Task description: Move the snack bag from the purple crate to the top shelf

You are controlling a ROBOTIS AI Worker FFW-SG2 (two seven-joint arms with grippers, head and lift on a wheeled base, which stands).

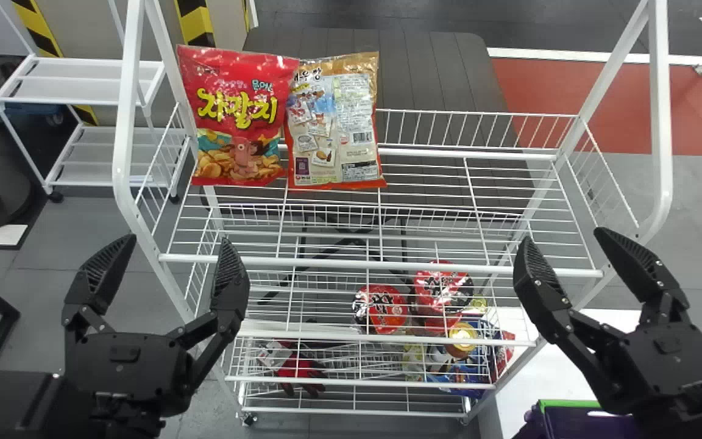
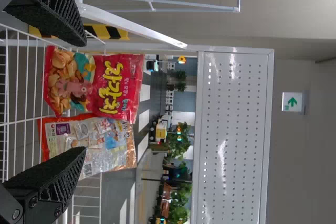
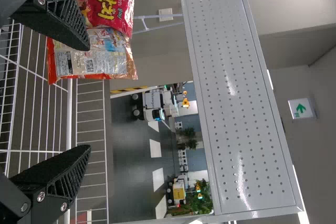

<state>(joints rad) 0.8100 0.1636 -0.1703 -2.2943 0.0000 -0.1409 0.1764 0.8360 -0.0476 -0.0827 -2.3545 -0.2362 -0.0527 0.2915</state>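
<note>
Both arms are reared up level at the rack's front, left gripper [image 1: 175, 241] by one corner, right gripper [image 1: 564, 236] by the other, jaws spread wide, empty. Red snack bag [image 1: 238, 116] and tan-backed snack bag [image 1: 334, 122] sit side by side, top shelf [image 1: 424, 189].

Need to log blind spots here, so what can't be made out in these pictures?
Crate, its contents: head view, cut off by the bottom edge, partly behind the right gripper.
Tan bag, its front: head view, turned away.
Its fine print: head view, too small.
Red bag, lower part: right wrist view, partly behind the jaws.
Goods below, exact kinds: head view, partly behind the rack.
</note>
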